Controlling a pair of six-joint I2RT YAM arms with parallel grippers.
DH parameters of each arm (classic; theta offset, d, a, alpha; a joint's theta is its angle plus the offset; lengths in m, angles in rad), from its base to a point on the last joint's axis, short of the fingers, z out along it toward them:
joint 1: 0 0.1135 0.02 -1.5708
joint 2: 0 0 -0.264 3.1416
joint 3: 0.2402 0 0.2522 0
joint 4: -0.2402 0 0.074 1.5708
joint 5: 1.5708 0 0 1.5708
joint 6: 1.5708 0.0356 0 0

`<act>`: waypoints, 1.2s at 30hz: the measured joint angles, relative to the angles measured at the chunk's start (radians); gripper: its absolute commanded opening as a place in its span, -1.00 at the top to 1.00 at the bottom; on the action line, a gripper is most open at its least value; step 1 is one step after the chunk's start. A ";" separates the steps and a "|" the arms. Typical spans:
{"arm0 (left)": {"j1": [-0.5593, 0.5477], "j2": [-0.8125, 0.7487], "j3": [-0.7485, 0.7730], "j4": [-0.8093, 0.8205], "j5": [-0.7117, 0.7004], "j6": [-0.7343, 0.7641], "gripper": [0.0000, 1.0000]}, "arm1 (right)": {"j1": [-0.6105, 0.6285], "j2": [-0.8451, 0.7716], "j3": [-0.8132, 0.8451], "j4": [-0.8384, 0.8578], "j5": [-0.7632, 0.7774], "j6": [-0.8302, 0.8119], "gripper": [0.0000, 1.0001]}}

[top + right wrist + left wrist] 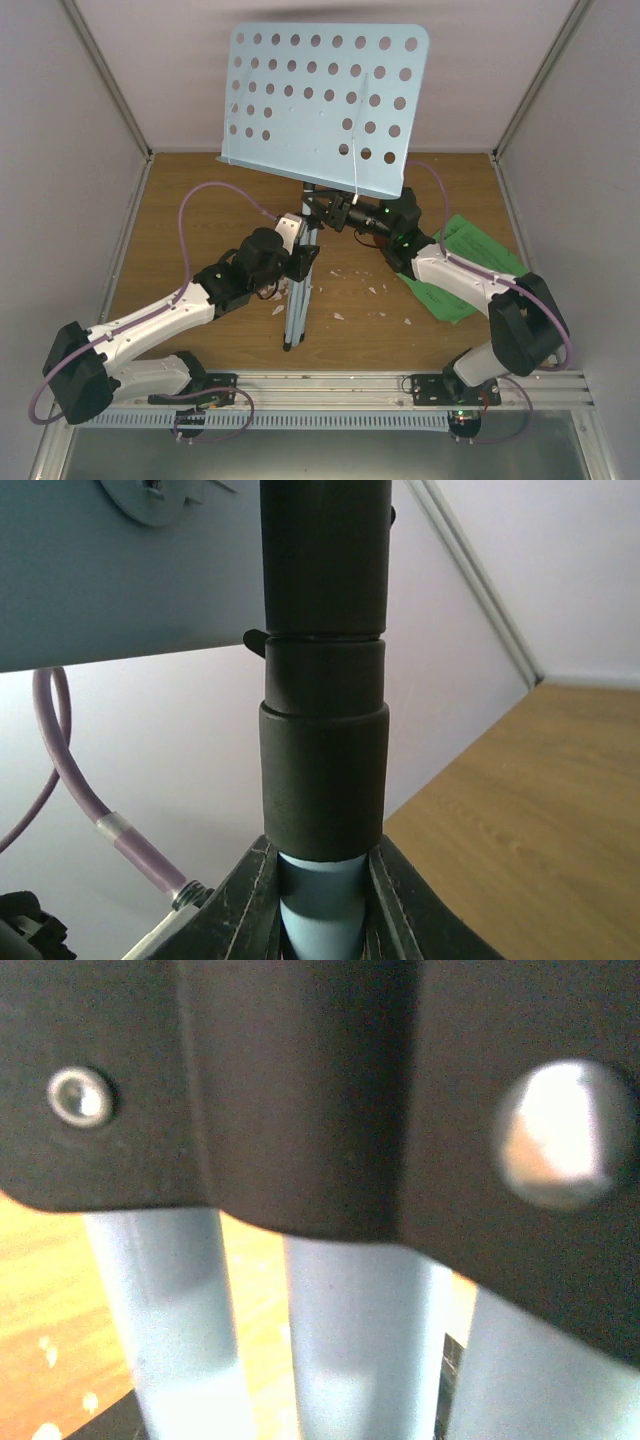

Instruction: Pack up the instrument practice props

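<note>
Nearest, the grey tripod legs [297, 305] of the pale blue perforated metal music stand [320, 100] are held above the brown wooden table [200, 190] and its white crumbs [375, 290]. The left gripper [300, 262] is set against the legs by the black plastic hub [300, 1090], probably so they can be folded. Whether its jaws are clamped cannot be told. Farther on, the right gripper [322, 880] is closed on the pale tube below the black sleeve [322, 770], seemingly to hold the stand upright. That clasp is shown by the right wrist view and the top view. Only the top view shows the bright green printed sheet music [470, 250], lying to the right under the right arm. No metronome is seen.
</note>
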 measured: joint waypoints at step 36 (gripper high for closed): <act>0.159 -0.066 -0.326 -0.146 0.088 -0.397 1.00 | -0.034 0.402 -0.043 -0.029 0.151 0.149 0.07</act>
